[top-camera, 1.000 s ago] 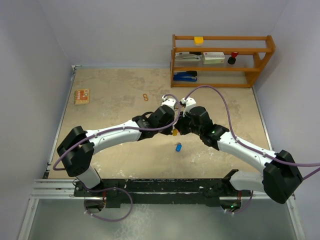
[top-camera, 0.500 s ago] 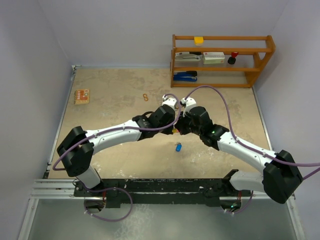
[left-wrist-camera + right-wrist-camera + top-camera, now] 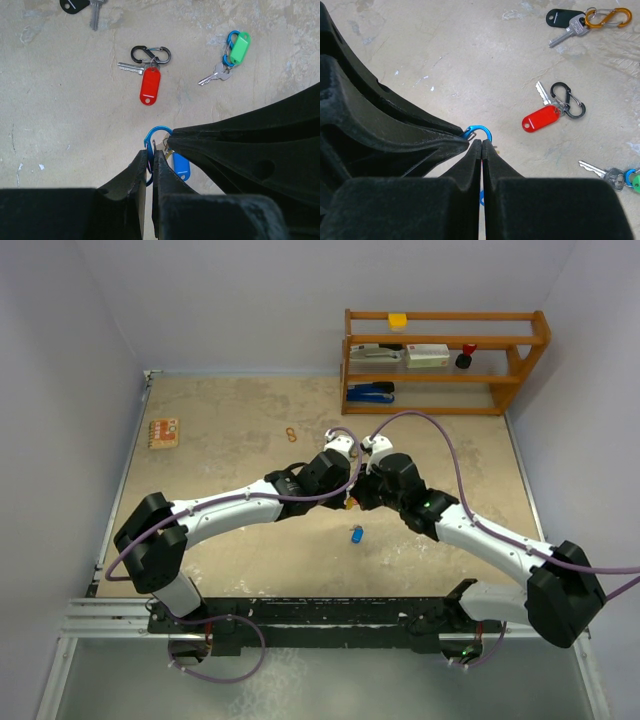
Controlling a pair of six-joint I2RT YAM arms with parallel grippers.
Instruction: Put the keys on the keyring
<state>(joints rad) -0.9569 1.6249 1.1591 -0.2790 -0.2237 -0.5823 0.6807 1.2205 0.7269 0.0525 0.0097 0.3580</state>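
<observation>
My left gripper (image 3: 151,152) is shut on a blue carabiner (image 3: 156,134), held above the table. My right gripper (image 3: 482,143) is shut, tips against that same blue carabiner (image 3: 481,131). It pinches something thin with a yellowish metal bit (image 3: 167,149), most likely a key; most of it is hidden. In the top view both grippers meet at mid-table (image 3: 351,497). A blue tag (image 3: 181,167) shows just below the carabiner; I cannot tell whether it hangs or lies on the table. A blue tag (image 3: 356,534) lies on the table in the top view.
On the table lie a red-tagged key (image 3: 150,86) on a black carabiner (image 3: 151,53), a green-tagged key (image 3: 240,47) on a blue clip, and a black-tagged key (image 3: 565,18) on an orange carabiner (image 3: 607,17). A wooden shelf (image 3: 445,360) stands at the back right.
Both grippers stay pressed together at the same spot. The yellow bit under them shows less in the top view than a second ago.
</observation>
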